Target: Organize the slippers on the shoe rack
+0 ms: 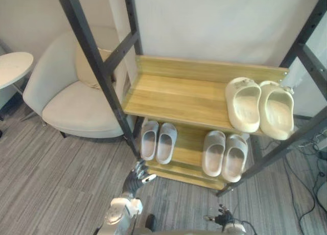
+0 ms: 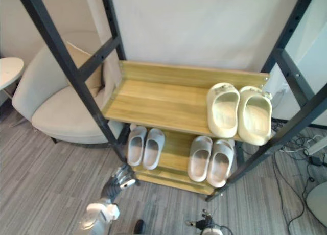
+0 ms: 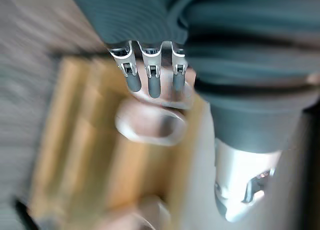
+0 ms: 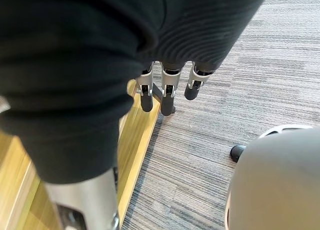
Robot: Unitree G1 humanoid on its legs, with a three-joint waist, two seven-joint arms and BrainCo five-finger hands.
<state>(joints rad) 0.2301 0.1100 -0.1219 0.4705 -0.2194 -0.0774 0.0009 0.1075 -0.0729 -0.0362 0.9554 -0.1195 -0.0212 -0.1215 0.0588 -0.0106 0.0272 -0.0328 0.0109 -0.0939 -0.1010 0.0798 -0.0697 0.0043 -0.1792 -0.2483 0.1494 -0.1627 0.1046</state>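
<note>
A wooden shoe rack with a black metal frame stands in front of me. A cream pair of slippers lies side by side at the right end of its upper shelf. On the lower shelf are two pale grey pairs, one on the left and one on the right. My left hand hangs low by the rack's front left corner, fingers relaxed and holding nothing, with a grey slipper just past them. My right hand is low over the carpet before the rack, fingers relaxed and empty.
A white armchair with a cushion stands left of the rack, and a round white table is further left. The rack's slanted black posts cross the view on both sides. Cables lie on the grey carpet at the right.
</note>
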